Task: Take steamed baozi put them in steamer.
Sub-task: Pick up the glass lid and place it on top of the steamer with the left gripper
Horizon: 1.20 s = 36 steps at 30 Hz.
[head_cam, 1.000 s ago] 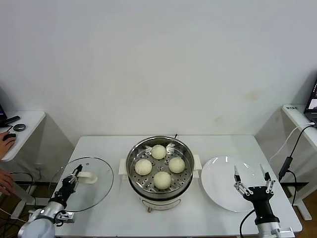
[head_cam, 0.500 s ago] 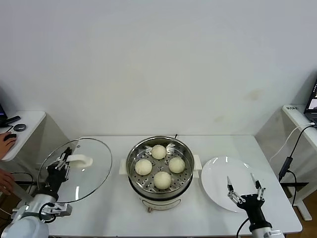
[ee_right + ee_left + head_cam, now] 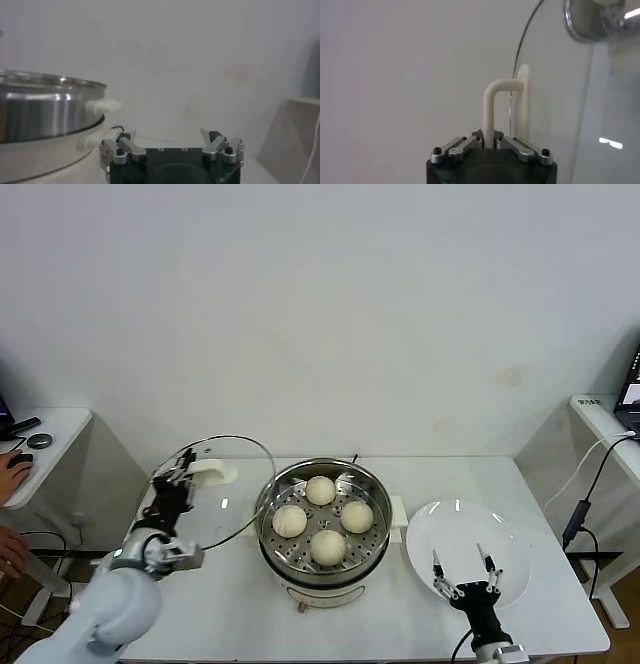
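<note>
Above the counter's (image 3: 230, 604) left side, my left gripper (image 3: 178, 480) clamps the glass lid's (image 3: 215, 489) handle. I centre it over the steamer (image 3: 322, 519), level it, then lower gently onto the steamer's rim. My right gripper (image 3: 461, 568) waits, jaws wide, above the plate (image 3: 510, 549).

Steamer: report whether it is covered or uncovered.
Uncovered. The steamer shows four baozi inside; the left gripper holds the glass lid tilted beside it.

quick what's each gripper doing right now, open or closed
Left gripper: closed on the white handle of the round glass lid, held up beside the steamer.
Right gripper: open, holding nothing, over the flat white plate.
</note>
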Each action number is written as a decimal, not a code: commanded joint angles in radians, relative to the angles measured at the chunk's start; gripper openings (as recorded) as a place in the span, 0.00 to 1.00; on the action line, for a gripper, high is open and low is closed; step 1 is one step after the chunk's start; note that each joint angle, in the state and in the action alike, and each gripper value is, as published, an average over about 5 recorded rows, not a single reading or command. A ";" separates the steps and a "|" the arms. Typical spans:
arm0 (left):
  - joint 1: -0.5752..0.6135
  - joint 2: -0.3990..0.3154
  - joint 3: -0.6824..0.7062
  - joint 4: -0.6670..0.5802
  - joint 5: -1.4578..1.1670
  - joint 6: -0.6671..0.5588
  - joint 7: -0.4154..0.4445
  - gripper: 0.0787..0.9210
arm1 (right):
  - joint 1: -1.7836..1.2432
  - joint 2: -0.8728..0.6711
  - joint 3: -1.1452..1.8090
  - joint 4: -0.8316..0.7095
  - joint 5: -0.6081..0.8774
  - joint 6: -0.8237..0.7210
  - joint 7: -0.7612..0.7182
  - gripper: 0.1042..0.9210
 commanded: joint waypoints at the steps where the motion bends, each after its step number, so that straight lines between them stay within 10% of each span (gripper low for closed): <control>1: -0.298 -0.171 0.323 0.086 0.213 0.155 0.150 0.12 | 0.042 0.073 -0.035 -0.050 -0.126 0.006 0.043 0.88; 11: -0.329 -0.318 0.429 0.147 0.426 0.127 0.219 0.12 | 0.033 0.077 -0.026 -0.035 -0.149 0.006 0.058 0.88; 36: -0.228 -0.396 0.472 0.140 0.591 0.107 0.257 0.12 | 0.034 0.075 -0.012 -0.039 -0.135 0.009 0.060 0.88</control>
